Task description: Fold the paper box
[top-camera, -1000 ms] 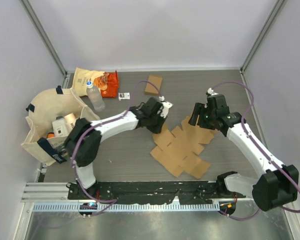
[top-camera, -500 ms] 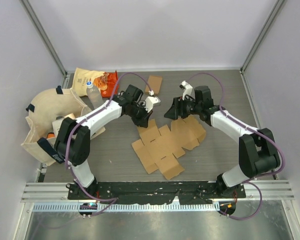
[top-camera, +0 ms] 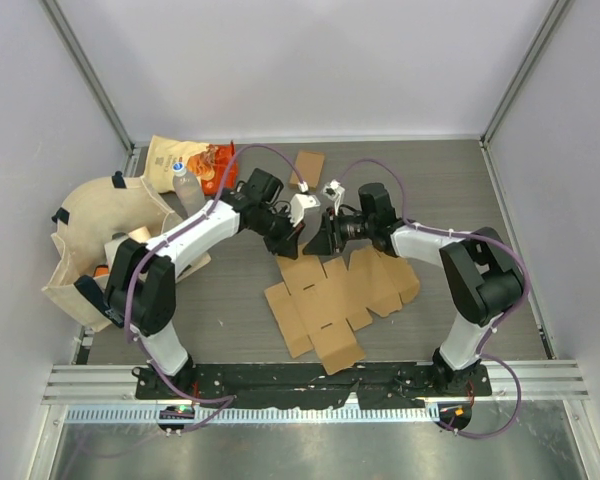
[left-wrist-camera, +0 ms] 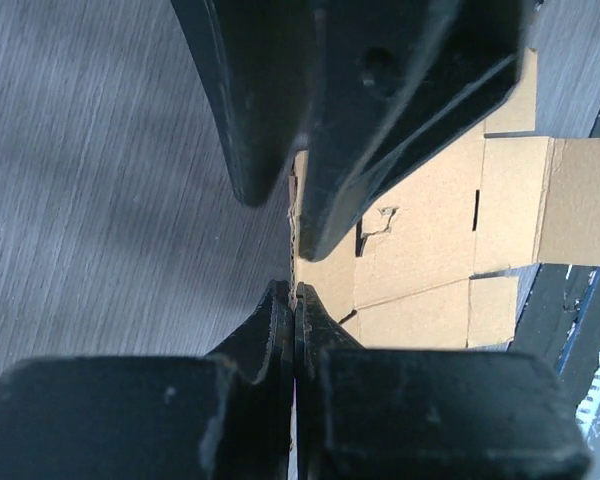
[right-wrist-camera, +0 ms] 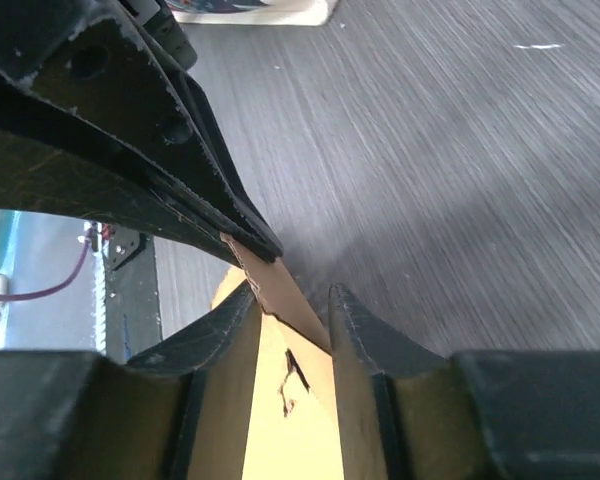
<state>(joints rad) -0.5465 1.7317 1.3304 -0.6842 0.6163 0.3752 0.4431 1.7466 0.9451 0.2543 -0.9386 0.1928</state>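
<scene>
The paper box (top-camera: pixel 345 290) is a flat brown cardboard blank lying mid-table, with its far left edge lifted. My left gripper (top-camera: pixel 292 238) is shut on that raised edge; in the left wrist view its jaws (left-wrist-camera: pixel 293 295) pinch the thin cardboard (left-wrist-camera: pixel 420 230). My right gripper (top-camera: pixel 316 240) faces it from the right. In the right wrist view its jaws (right-wrist-camera: pixel 290 300) are a little apart and straddle the same cardboard flap (right-wrist-camera: pixel 280 290), just below the left gripper's fingers (right-wrist-camera: pixel 180 190).
A small brown box (top-camera: pixel 307 168) lies at the back. A beige tote bag (top-camera: pixel 95 235), an orange snack bag (top-camera: pixel 185 160) and a water bottle (top-camera: pixel 191 196) sit at the left. A black rail (top-camera: pixel 310 378) runs along the near edge.
The cardboard slid left and toward the near edge. The right gripper swung left and now meets the left gripper at the blank's far left edge. The left gripper has moved a little in the last half second.
</scene>
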